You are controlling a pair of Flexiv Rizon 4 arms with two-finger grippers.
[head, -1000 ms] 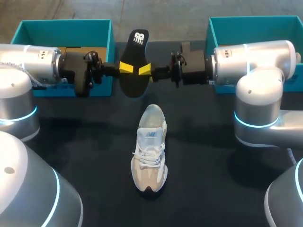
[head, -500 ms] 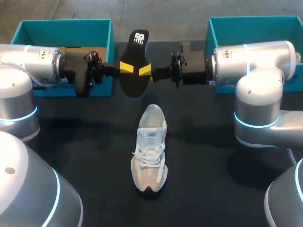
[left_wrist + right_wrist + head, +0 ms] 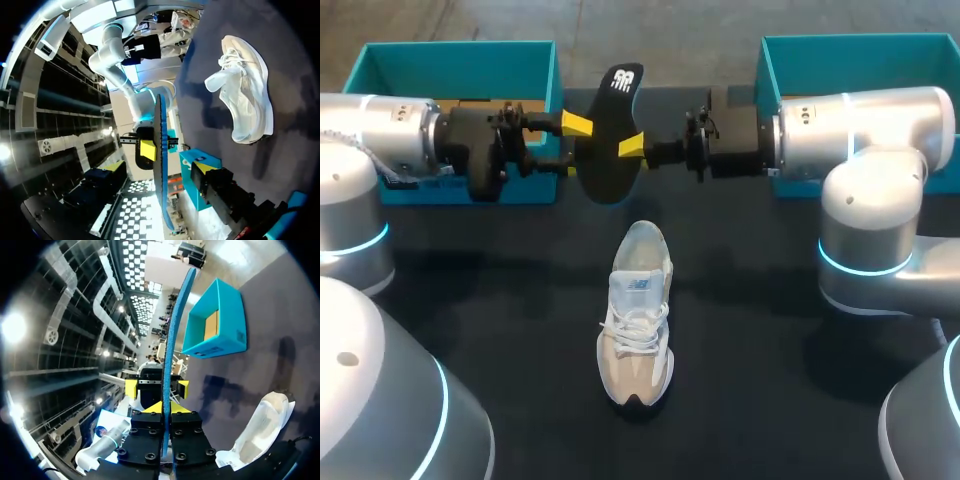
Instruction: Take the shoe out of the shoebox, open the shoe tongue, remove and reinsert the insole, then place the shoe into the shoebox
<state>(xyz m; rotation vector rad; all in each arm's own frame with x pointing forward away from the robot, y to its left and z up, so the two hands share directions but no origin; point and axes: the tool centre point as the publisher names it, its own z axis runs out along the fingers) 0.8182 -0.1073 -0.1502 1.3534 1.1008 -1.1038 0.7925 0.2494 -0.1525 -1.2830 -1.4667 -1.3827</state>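
Overhead, the black insole (image 3: 610, 140) hangs in the air between the two arms, tilted, above the far part of the black table (image 3: 770, 350). The right gripper (image 3: 632, 148) is clamped on its edge from the right; the left gripper (image 3: 570, 144) stands at the other edge with its fingers spread, one yellow tip above and the dark finger below, gripping nothing. The white shoe (image 3: 638, 315) lies on the table nearer the robot, apart from the insole, heel toward it and toe toward the near edge. The left shoebox (image 3: 460, 55) and the right shoebox (image 3: 860, 48), both teal, sit at the far corners; each arm's wrist covers part of the front wall of the box on its side; a brown cardboard piece (image 3: 485, 102) shows inside the left one.

From the left wrist, the insole (image 3: 160, 165) stands edge-on ahead, with a yellow tip of the right gripper against its black face; the shoe (image 3: 247, 100) lies off to one side on the table.

From the right wrist, the insole (image 3: 175, 335) rises edge-on from between this gripper's own pinched tips (image 3: 167, 410); beyond it, the left gripper's yellow fingertips (image 3: 131, 388) stand either side of it, clear of it; the insole hides that gripper's middle; the left shoebox (image 3: 215, 347) lies past it; the shoe (image 3: 260, 432) is beside the gripper.
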